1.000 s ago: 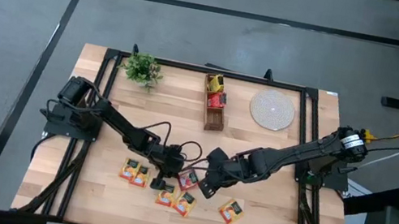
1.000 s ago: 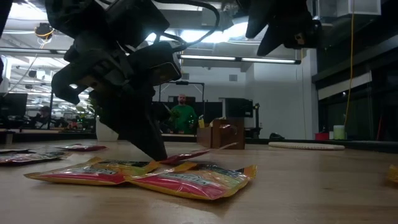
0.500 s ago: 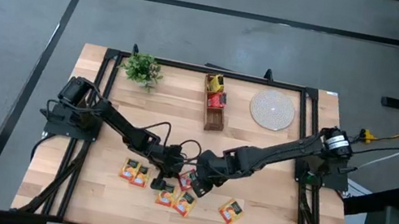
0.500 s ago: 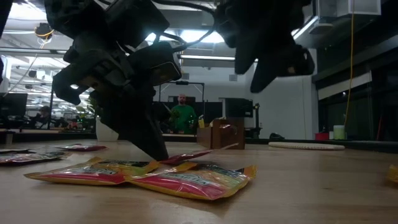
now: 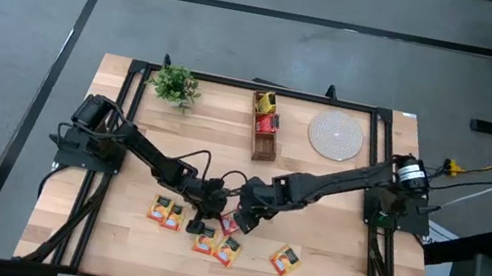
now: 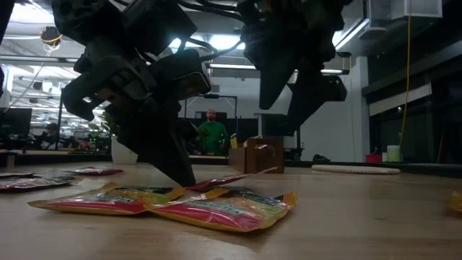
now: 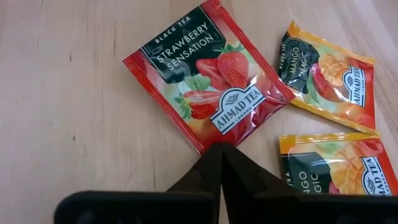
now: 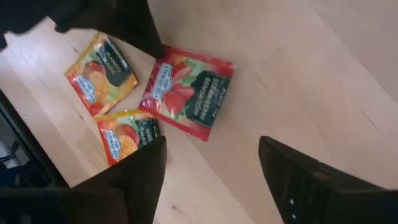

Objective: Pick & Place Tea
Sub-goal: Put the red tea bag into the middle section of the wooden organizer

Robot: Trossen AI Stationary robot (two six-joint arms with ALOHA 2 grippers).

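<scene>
Jaws spread wide, the right gripper [image 8: 211, 165] hangs above the red sachet [image 8: 186, 92], whose strawberry label only the wrist views show, while the left gripper [image 7: 219, 149], closed, presses the sachet's edge.

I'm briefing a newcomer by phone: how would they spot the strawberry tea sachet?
Start at the wooden table and find the sachet cluster near its front middle. The red square strawberry tea sachet lies beneath the two arms' meeting tips, the only red one; its neighbours are orange mango sachets.
</scene>
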